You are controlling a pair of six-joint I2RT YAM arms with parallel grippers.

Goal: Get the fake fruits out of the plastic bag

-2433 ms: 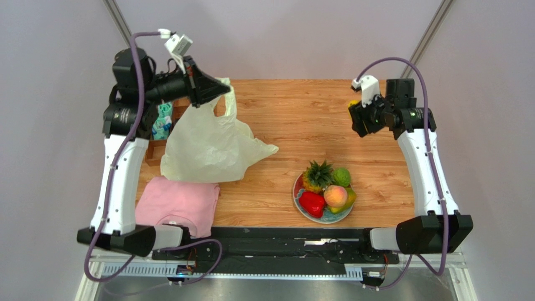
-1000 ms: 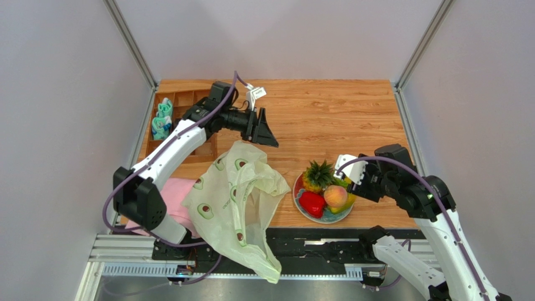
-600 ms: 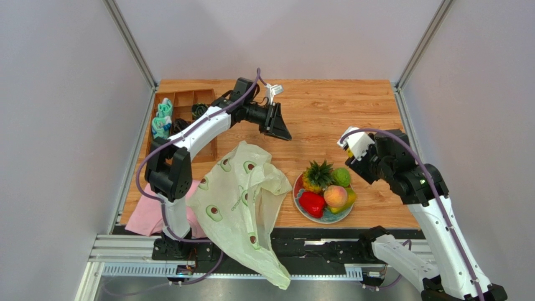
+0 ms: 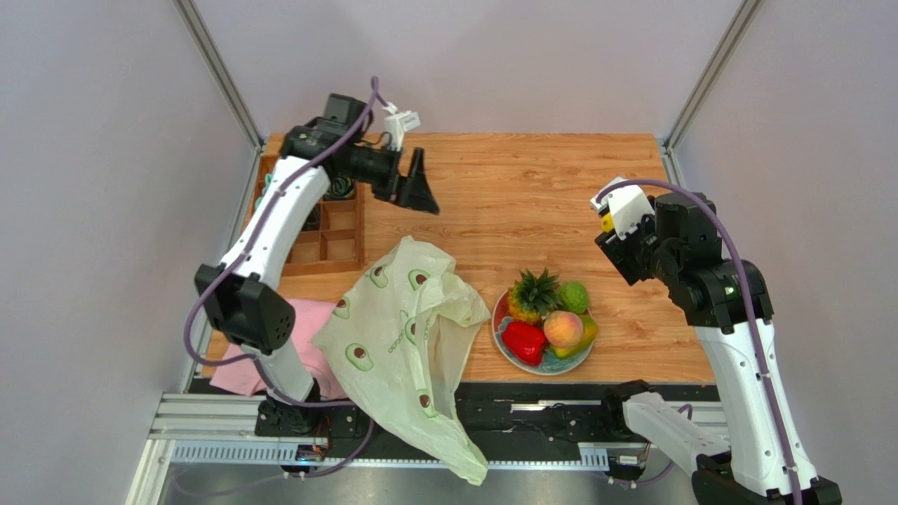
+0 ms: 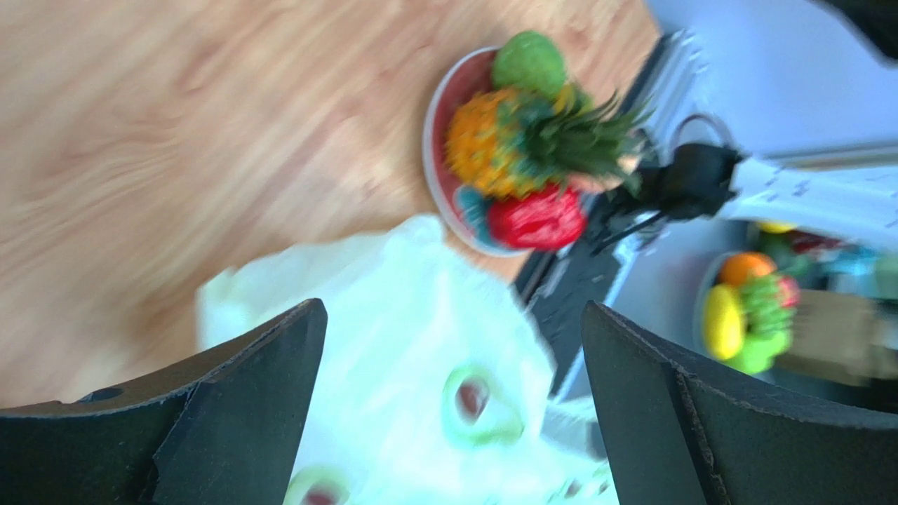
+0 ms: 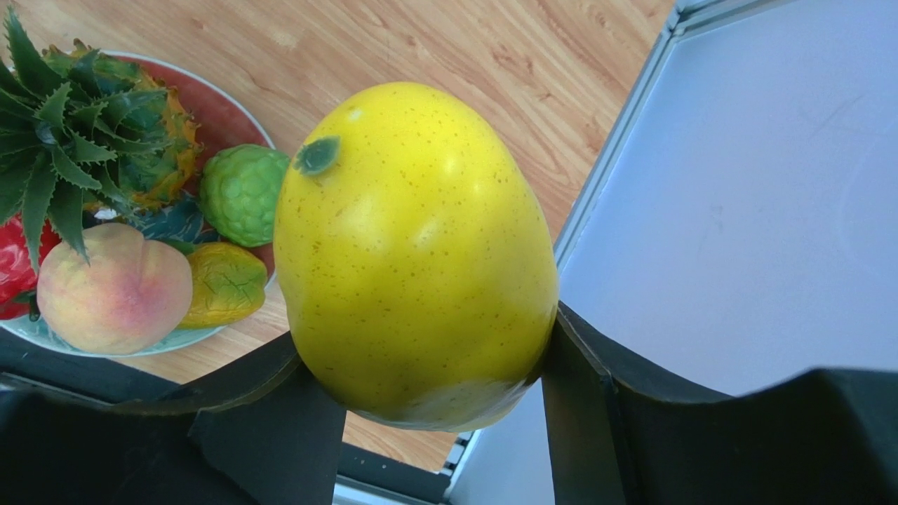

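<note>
My right gripper [image 6: 422, 331] is shut on a yellow speckled fake fruit [image 6: 411, 247] and holds it in the air, above and to the right of the plate [image 4: 540, 368]; in the top view that gripper [image 4: 611, 238] is over the table's right side. On the plate lie a pineapple [image 4: 532, 295], a bumpy green ball [image 4: 573, 296], a peach [image 4: 563, 328] and a red fruit [image 4: 524, 341]. The plastic bag [image 4: 406, 337], printed with avocados, lies crumpled left of the plate and hangs over the front edge. My left gripper [image 4: 422, 195] is open and empty, raised behind the bag [image 5: 422, 358].
A wooden compartment tray [image 4: 329, 244] stands at the back left, under my left arm. A pink cloth [image 4: 308, 314] lies partly under the bag at the front left. Grey walls close in both sides and the back.
The left gripper has swung back and to the left, away from the bag, and its jaws stand wider. The right arm has carried the yellow fruit up and back from the plate.
</note>
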